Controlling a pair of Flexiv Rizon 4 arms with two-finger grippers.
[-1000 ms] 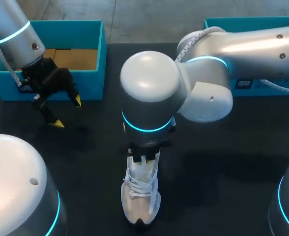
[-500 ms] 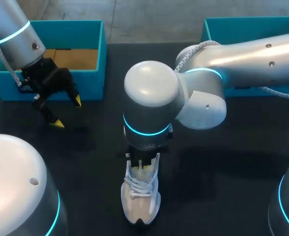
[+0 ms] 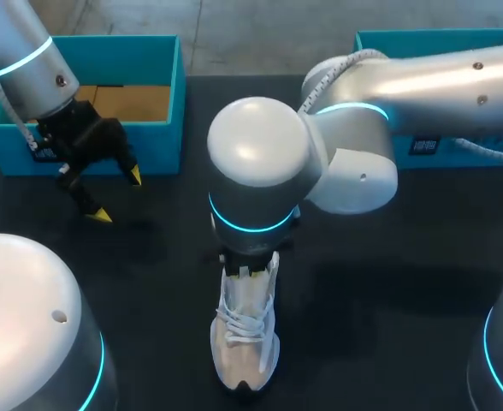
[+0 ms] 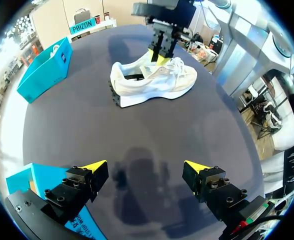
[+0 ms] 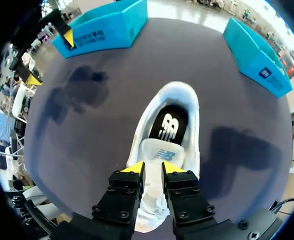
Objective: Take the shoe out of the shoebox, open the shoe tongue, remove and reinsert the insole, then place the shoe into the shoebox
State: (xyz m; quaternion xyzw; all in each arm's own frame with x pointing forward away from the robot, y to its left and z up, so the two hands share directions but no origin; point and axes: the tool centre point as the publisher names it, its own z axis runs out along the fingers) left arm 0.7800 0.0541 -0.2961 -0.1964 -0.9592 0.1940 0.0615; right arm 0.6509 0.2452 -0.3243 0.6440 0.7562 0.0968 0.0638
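- The white shoe stands upright on its sole on the black table, near the middle. It is outside both boxes, with its toe toward the robot's base.
- The right arm comes in from the right and bends down over the heel half of the shoe, hiding that part in the head view.
- The right gripper is at the top of the shoe's opening. Its two yellow-tipped fingers are drawn close together with the upper edge of the white tongue pinched between them.
- In the left wrist view the right gripper points straight down onto the shoe, and one yellow tip shows at the tongue.
- The black insole lies flat inside the shoe, just behind the tongue.
- The left gripper hangs over bare table in front of the left shoebox, well apart from the shoe. Its fingers are spread wide and hold nothing.
- In its own view the left gripper has only dark tabletop between its tips, with a corner of the left shoebox just beside one finger.
- The left shoebox is teal, open at the top, with a brown cardboard floor showing inside.
- The right shoebox is also teal and sits at the far right of the table behind the right arm. It also shows in the right wrist view.
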